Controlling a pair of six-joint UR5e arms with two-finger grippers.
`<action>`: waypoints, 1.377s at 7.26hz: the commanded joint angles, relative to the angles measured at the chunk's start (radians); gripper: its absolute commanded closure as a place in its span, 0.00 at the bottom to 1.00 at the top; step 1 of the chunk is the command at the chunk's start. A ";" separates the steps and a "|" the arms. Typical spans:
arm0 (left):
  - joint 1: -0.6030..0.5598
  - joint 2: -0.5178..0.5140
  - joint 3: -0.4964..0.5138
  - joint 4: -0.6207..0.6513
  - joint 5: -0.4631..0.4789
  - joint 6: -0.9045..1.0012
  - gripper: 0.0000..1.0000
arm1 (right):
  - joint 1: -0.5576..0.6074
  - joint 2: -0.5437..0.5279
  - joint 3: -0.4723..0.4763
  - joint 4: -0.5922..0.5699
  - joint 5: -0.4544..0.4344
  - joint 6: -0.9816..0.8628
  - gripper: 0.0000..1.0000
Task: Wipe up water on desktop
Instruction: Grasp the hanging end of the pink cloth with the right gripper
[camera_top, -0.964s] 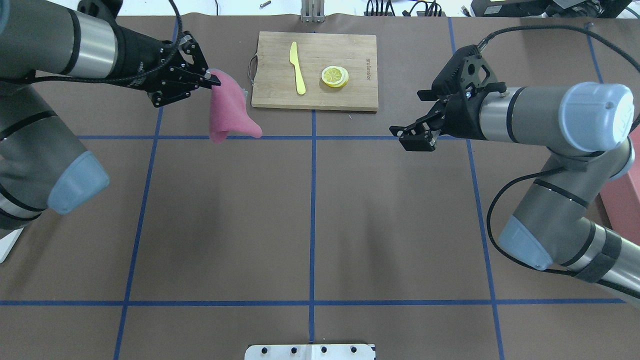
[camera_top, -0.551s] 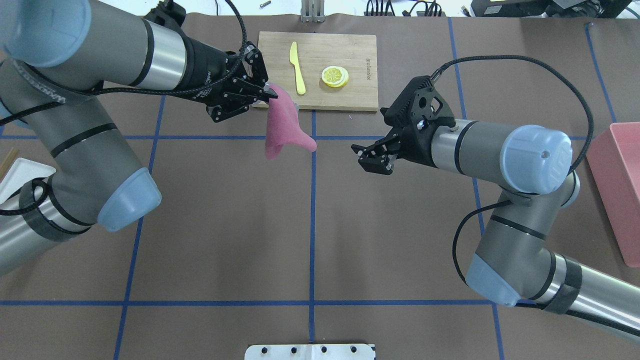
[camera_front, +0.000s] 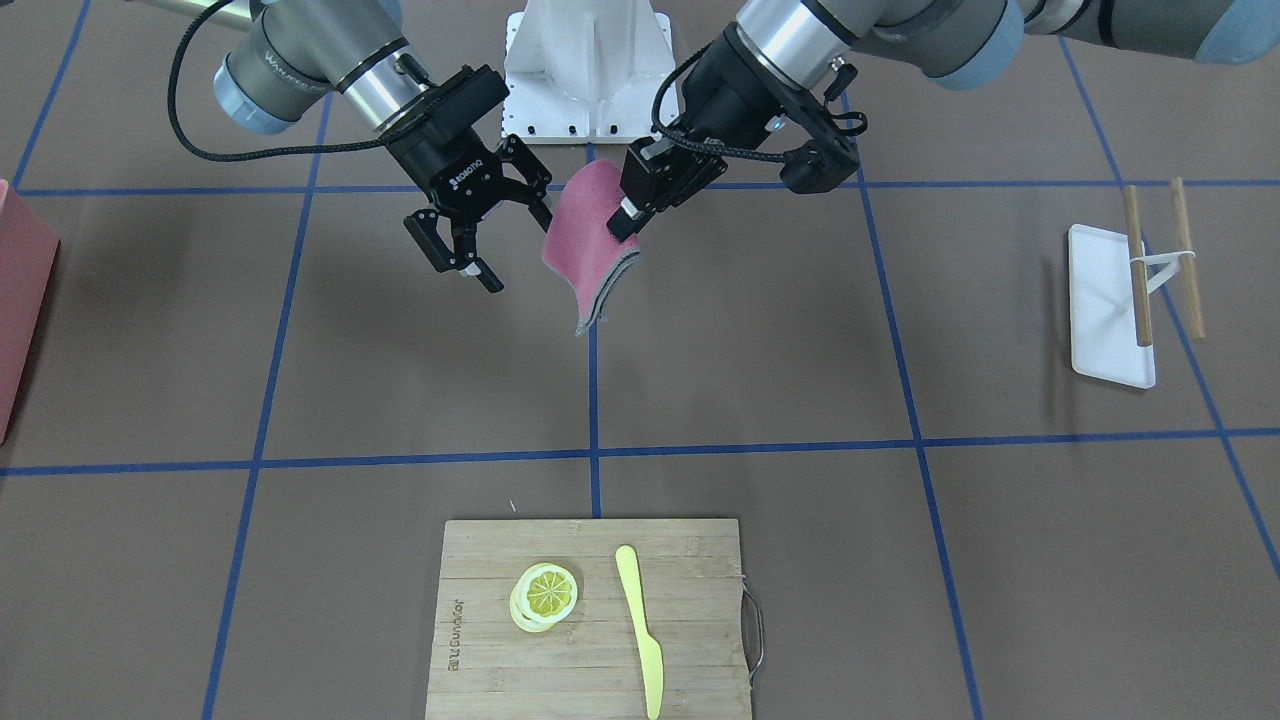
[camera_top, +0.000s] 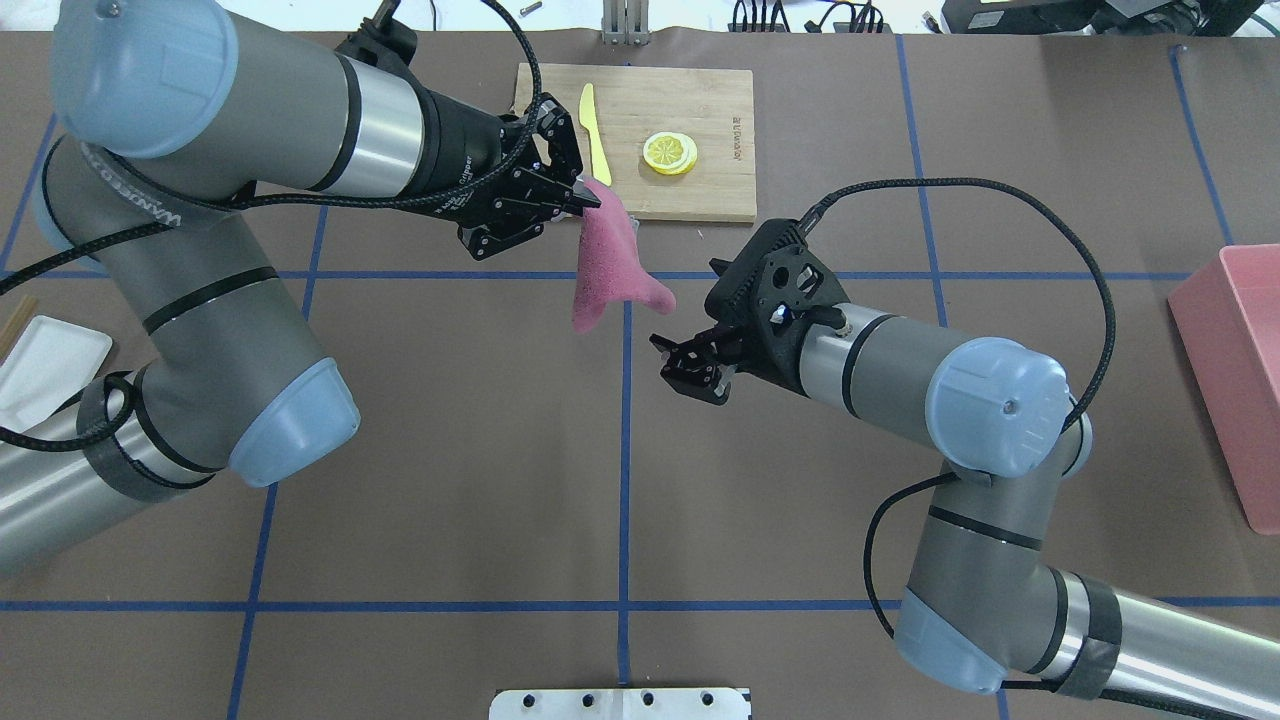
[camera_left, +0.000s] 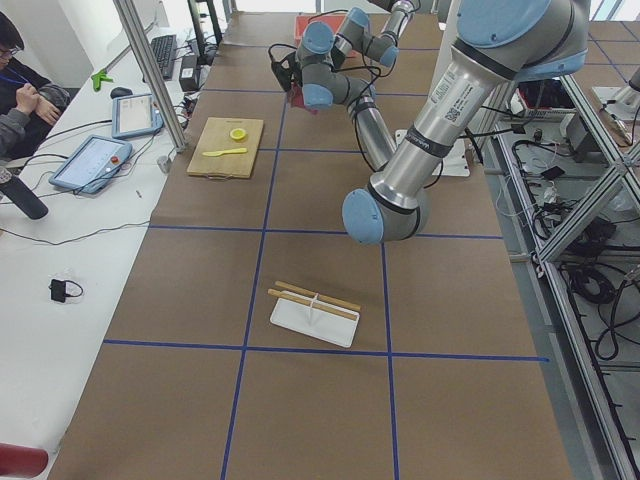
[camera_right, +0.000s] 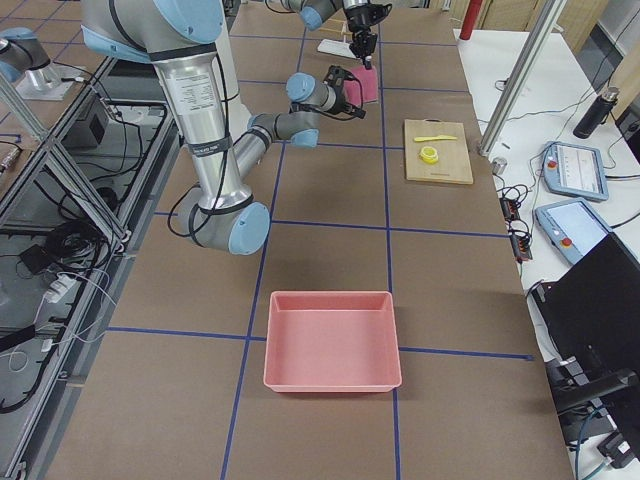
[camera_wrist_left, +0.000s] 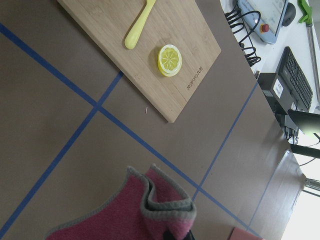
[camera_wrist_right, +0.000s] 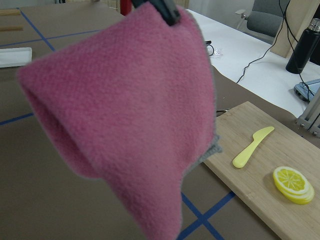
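The cloth (camera_top: 605, 265), a pink fleece with a grey edge, hangs clear of the surface (camera_top: 450, 450), pinched at its top corner by the clenched left hand (camera_top: 590, 200). It hangs near the centre tape line and just in front of the board (camera_top: 710, 190). The right hand (camera_top: 690, 375) stands just beside the cloth's lower tip with its fingers released and holds nothing. The cloth appears light, soft and limp: it folds on itself and droops to a point, so a single-corner grip will probably drag it as a bunched wad. For a flat wiping face, take a second hold on the free lower edge or press the bulk down from above. The surface is flat, matte brown and marked into squares by blue tape; it looks stiff and unlikely to shift, though its paper-like finish may darken or soften when wet. No water patch can be made out in any view. A knife (camera_top: 592, 110) and lemon (camera_top: 670, 152) lie on the board. A white tray (camera_front: 1105, 300) lies toward the robot's left end and a pink bin (camera_right: 330, 380) toward its right. An operator (camera_left: 20, 80) sits at a side bench with tablets (camera_left: 95, 160).
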 joint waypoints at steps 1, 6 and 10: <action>0.004 -0.002 0.000 0.000 0.001 -0.002 1.00 | -0.046 0.011 -0.003 0.000 -0.060 -0.001 0.01; 0.009 0.009 -0.001 0.000 0.001 -0.001 1.00 | -0.035 0.014 0.000 0.000 -0.060 -0.012 0.47; 0.010 0.007 -0.001 0.000 -0.001 -0.001 1.00 | -0.030 0.014 0.000 0.002 -0.061 -0.012 0.49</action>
